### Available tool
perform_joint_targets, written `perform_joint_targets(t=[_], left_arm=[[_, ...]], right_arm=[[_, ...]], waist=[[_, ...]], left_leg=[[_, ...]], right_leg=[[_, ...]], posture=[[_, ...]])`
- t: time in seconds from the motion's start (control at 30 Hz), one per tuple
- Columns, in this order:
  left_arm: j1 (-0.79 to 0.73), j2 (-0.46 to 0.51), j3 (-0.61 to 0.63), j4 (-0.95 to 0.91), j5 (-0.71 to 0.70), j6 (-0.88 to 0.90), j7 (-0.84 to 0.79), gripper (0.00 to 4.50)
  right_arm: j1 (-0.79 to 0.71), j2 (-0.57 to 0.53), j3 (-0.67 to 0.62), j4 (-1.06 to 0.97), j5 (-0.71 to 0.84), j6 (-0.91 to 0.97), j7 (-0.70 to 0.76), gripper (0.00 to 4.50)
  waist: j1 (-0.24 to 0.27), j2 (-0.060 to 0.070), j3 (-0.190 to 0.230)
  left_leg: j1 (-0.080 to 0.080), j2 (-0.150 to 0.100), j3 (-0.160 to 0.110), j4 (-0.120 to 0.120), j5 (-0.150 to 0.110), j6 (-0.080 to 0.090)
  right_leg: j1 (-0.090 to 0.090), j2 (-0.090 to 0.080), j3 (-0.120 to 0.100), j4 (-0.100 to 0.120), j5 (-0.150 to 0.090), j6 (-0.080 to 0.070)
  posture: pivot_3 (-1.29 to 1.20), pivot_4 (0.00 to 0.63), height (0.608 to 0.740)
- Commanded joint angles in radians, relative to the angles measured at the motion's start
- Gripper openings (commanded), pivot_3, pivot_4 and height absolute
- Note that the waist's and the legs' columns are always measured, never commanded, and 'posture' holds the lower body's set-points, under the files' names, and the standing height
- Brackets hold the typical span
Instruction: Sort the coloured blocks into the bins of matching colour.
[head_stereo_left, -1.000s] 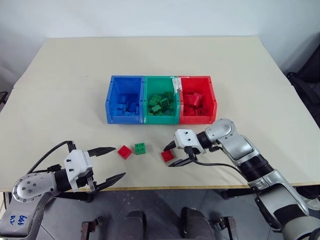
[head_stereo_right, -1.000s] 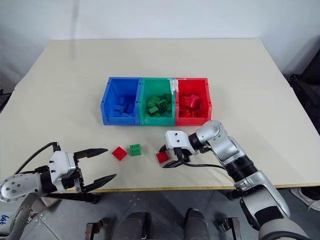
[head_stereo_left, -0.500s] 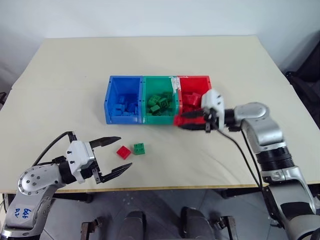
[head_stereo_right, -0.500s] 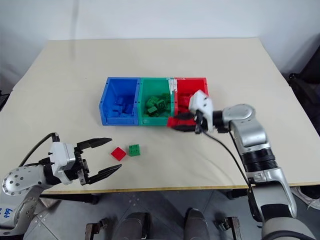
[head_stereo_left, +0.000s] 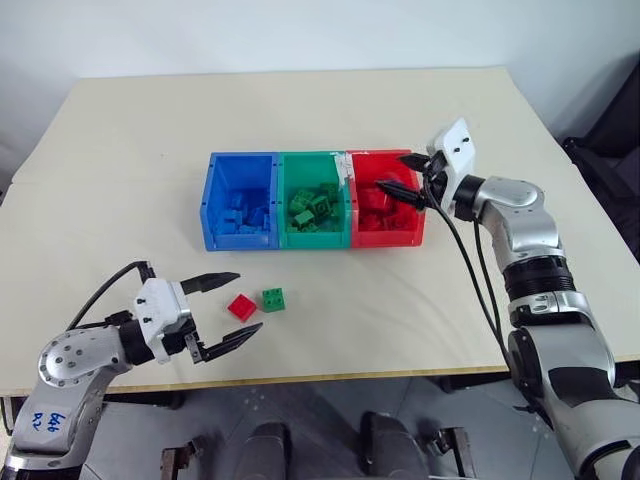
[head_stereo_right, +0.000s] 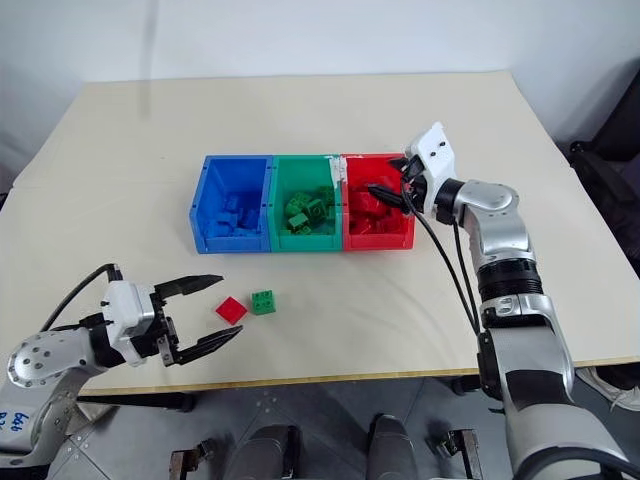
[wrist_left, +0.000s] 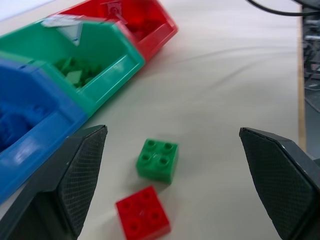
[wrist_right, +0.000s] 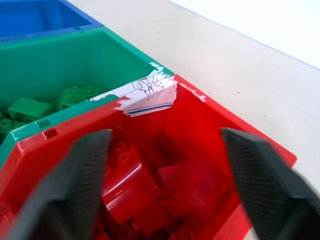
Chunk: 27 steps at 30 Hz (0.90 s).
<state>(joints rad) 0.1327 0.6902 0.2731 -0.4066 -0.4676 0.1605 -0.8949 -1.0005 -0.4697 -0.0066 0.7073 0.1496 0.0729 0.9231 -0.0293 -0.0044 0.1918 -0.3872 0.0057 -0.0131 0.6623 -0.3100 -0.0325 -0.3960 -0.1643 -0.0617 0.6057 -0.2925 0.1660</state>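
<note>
Three joined bins stand mid-table: blue bin, green bin and red bin, each with blocks of its own colour inside. My right gripper hovers open over the red bin's right part, nothing between its fingers; red blocks lie below it. A red block and a green block lie side by side on the table in front of the bins. My left gripper is open near the front edge, its fingertips spread either side of the red block; the green block lies just beyond.
The tan table is bare behind and beside the bins. White tape with writing sits on the rim between the green and red bins. Black cables trail from my right arm over the table's right side.
My right gripper lifted a red block from the table front, carried it back and right to the red bin and opened there. The left gripper stayed open and moved a little back and right.
</note>
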Motion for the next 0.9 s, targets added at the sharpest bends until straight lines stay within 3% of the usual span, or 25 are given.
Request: perform_joint_targets(t=[0.03,0.13,0.23,0.37,0.43,0.53,0.7,0.83,0.9], left_arm=[[0.066,0.039,0.100,0.061,-0.018,0.021,-0.023,4.50],[0.115,0.061,0.181,0.122,-0.022,0.005,-0.049,4.50],[0.149,0.071,0.252,0.187,-0.024,-0.024,-0.079,4.50],[0.161,0.078,0.300,0.247,-0.012,-0.062,-0.101,4.50],[0.149,0.083,0.292,0.249,-0.017,-0.060,-0.108,4.50],[0.111,0.104,0.216,0.186,-0.025,-0.016,-0.129,4.50],[-0.109,0.130,0.003,0.066,-0.033,0.171,-0.077,4.50],[-0.381,0.133,-0.313,0.047,0.141,0.297,-0.067,4.50],[-0.440,0.132,-0.375,0.061,0.167,0.355,-0.060,4.50]], right_arm=[[0.058,-0.020,-0.053,-0.107,0.099,-0.080,0.132,4.47],[0.217,-0.051,-0.070,-0.305,0.228,-0.064,0.317,4.47],[0.396,-0.093,-0.086,-0.522,0.339,0.041,0.384,4.47],[0.607,-0.235,-0.039,-0.692,0.352,0.065,0.549,4.47],[0.655,-0.252,-0.041,-0.733,0.367,0.071,0.554,4.47],[0.678,-0.249,-0.047,-0.744,0.349,0.059,0.512,4.47],[0.713,-0.278,-0.050,-0.753,0.324,0.058,0.493,4.47],[0.738,-0.282,-0.055,-0.785,0.321,0.060,0.470,4.47],[0.749,-0.281,-0.052,-0.814,0.331,0.081,0.455,4.47]], waist=[[0.000,0.000,0.000],[0.006,0.000,0.000],[0.009,0.000,0.000],[0.018,0.001,0.000],[0.025,0.000,0.000],[0.025,0.000,0.000],[0.046,0.000,0.000],[0.055,0.000,0.000],[0.048,0.000,0.000]], left_leg=[[0.000,0.000,0.000,0.000,0.000,0.000],[0.000,0.002,0.000,0.000,-0.001,0.000],[0.000,0.002,0.001,0.001,-0.003,0.001],[0.000,0.002,0.002,0.001,-0.003,0.001],[0.001,0.003,0.002,0.002,-0.003,0.001],[0.003,0.006,0.005,0.002,-0.003,0.000],[0.003,0.005,0.005,0.004,-0.003,-0.001],[0.003,0.005,0.005,0.004,-0.003,0.000],[0.002,0.005,0.005,0.005,-0.003,-0.001]], right_leg=[[0.000,0.000,0.000,0.000,0.000,0.000],[0.000,0.001,-0.001,-0.001,0.000,0.000],[0.001,0.001,-0.003,-0.001,0.000,0.000],[0.002,0.001,-0.002,-0.002,0.000,0.000],[0.002,0.001,-0.002,-0.002,0.000,0.000],[0.002,0.002,-0.002,-0.001,0.000,0.000],[0.002,0.002,-0.002,0.000,0.000,0.000],[0.002,0.002,-0.002,0.001,0.001,0.000],[0.002,0.002,-0.002,0.001,0.001,0.000]], posture=[[0.00,0.150,0.740],[0.00,0.150,0.740],[0.00,0.150,0.740],[0.00,0.150,0.740],[0.00,0.150,0.740],[0.00,0.150,0.740],[0.00,0.150,0.740],[0.00,0.150,0.740],[0.00,0.150,0.740]])
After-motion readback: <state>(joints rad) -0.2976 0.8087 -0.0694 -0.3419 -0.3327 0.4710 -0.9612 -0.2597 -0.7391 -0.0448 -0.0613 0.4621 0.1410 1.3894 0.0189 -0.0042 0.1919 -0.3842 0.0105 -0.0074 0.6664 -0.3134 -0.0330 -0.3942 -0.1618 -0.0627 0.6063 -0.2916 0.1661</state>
